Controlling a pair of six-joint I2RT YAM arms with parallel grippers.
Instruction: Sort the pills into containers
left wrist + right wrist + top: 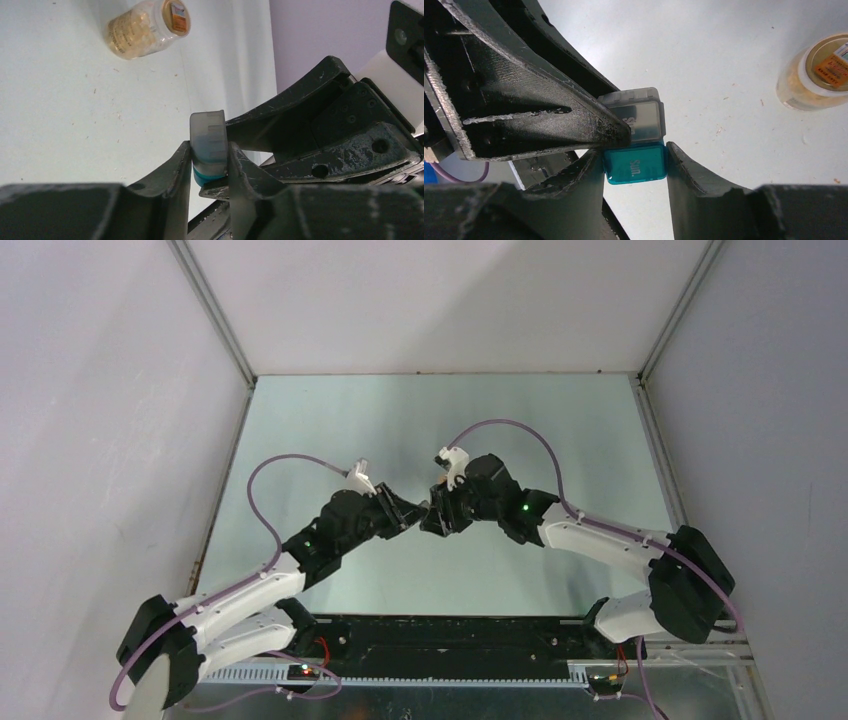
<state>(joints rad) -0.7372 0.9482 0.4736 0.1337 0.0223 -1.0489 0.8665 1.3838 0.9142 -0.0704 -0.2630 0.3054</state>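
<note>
A tiny pill container is held between both grippers above the table. Its teal-blue part [636, 167] is marked "Sun." and its clear grey part [644, 120] sits against it. My right gripper [635, 160] is shut on the teal part. My left gripper [210, 160] is shut on the grey part [207, 137]. In the top view the left gripper [408, 512] and the right gripper [440, 512] meet tip to tip at mid-table, and the container is hidden between them. A clear pill bottle [147, 27] full of yellowish pills stands upright on the table.
The pill bottle also shows in the right wrist view [819, 72], with an orange label on its cap. The pale green table [450, 420] is boxed in by white walls at the left, right and back. Purple cables loop over both arms.
</note>
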